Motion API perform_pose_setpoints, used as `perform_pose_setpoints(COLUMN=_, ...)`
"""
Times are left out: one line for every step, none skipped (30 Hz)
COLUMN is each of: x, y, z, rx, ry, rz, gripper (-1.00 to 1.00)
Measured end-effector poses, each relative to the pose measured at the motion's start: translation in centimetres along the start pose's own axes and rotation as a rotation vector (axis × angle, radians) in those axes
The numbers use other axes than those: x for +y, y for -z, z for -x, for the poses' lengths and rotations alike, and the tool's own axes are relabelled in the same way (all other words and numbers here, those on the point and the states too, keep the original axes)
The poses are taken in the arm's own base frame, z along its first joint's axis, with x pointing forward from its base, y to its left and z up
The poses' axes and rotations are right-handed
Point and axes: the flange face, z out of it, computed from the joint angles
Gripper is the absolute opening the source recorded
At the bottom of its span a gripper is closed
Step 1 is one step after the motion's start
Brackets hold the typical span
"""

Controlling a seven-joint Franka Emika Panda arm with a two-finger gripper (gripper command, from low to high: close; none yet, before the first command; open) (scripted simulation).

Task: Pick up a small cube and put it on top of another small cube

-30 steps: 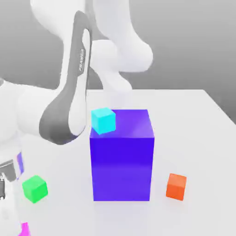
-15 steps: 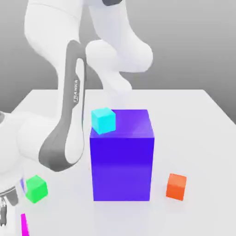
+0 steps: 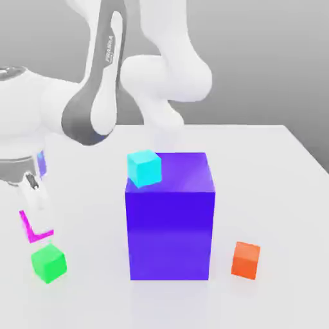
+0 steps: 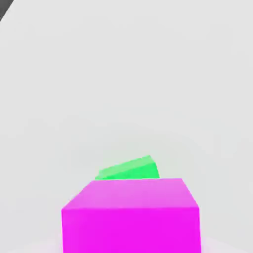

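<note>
Claw (image 3: 38, 218), exterior view's left: closed on the small magenta cube (image 3: 29, 230), held aloft. Green cube (image 3: 49, 263): below it, on the surface (image 3: 283, 308), matte, sharp-edged; the likely target. Advice: centre above, square the faces, lower gently, release once seated. Cyan cube (image 3: 144, 168): atop the smooth violet block (image 3: 170, 234). Orange cube (image 3: 246, 260): far right, tilted slightly.

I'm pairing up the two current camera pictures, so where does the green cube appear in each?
Exterior view: the green cube sits toward the lower left of the picture, on the table.
Hand view: it is partly hidden behind the magenta cube.
Shared landmark: that magenta cube, held just above the green one in the exterior view.
</note>
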Motion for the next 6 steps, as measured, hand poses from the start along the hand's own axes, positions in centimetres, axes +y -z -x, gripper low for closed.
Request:
perform_pose_setpoints(x=0.1, y=-1.1, z=0.0, rx=0.0, ry=0.001, rz=0.0, gripper=-1.0)
perform_pose_setpoints(x=0.1, y=-2.3, z=0.0, rx=0.0, ry=0.002, rz=0.0, gripper=-1.0)
perform_pose_setpoints(x=0.2, y=-3.2, z=0.1, rx=0.0, ry=0.003, rz=0.0, gripper=1.0)
perform_pose_setpoints(x=0.2, y=-3.2, z=0.1, rx=0.0, ry=0.003, rz=0.0, gripper=1.0)
perform_pose_setpoints(x=0.2, y=-3.2, z=0.1, rx=0.0, ry=0.003, rz=0.0, gripper=1.0)
perform_pose_setpoints(x=0.2, y=-3.2, z=0.1, rx=0.0, ry=0.003, rz=0.0, gripper=1.0)
